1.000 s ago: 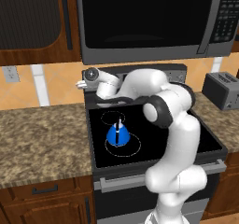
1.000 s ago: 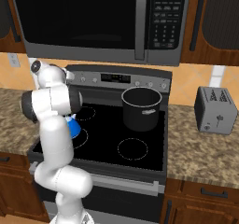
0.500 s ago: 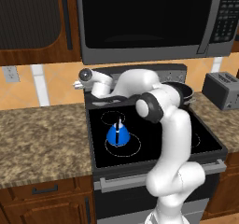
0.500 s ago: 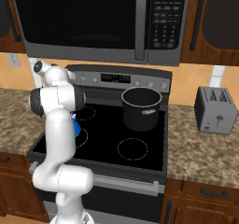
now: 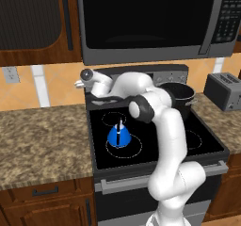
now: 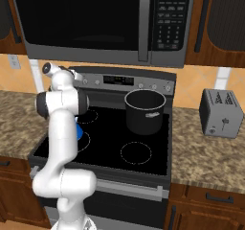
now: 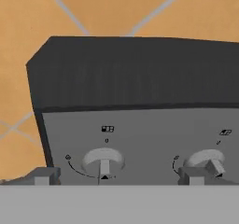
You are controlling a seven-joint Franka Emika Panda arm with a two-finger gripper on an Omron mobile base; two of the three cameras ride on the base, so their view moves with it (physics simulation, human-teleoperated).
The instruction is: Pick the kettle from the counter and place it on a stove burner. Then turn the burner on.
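Note:
The bright-blue kettle (image 5: 119,135) stands upright inside the large white-outlined stove burner (image 5: 135,149) at the front left of the black cooktop; in the right base view only a blue sliver of the kettle (image 6: 79,131) peeks from behind my arm. My gripper (image 5: 94,89) (image 6: 72,75) is well above and behind the kettle, up against the left end of the stove's back panel. In the hand view the gripper (image 7: 116,176) is open, its fingertips (image 7: 43,175) spread wide to either side of the leftmost knob (image 7: 103,159). The speckled counter (image 5: 42,135) lies left of the stove.
A dark-grey pot (image 5: 181,98) (image 6: 145,111) sits on the back right burner. A second knob (image 7: 205,160) is right of the first. A toaster (image 5: 225,91) (image 6: 220,112) stands on the right counter. The microwave (image 5: 146,18) hangs low over the stove.
My hand has shifted a little left along the back panel and the elbow has swung left with it. The kettle has stayed on the burner.

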